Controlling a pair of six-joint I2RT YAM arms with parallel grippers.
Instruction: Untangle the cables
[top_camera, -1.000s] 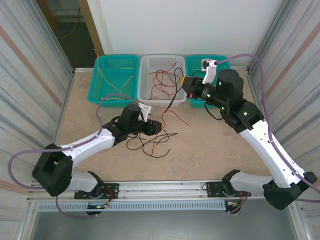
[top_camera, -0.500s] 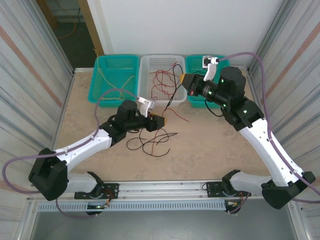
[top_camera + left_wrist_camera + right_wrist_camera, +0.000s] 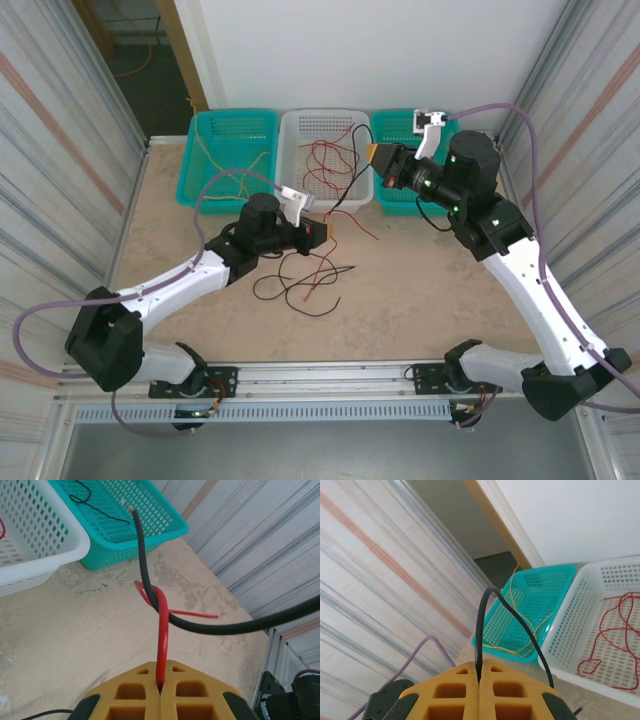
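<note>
Cables [image 3: 305, 282] lie in a loose red-and-black tangle near the centre of the mottled beige table [image 3: 430, 300]. The left gripper [image 3: 161, 684] is pressed together on a glossy red cable [image 3: 163, 640], the right gripper [image 3: 479, 676] on a black cable [image 3: 480, 625]. They are probably raised apart to draw the strands taut where black hooks over red. At the far edge stand perforated plastic baskets: the white basket [image 3: 320, 113] holds red wires, the left teal basket [image 3: 232, 112] yellow.
</note>
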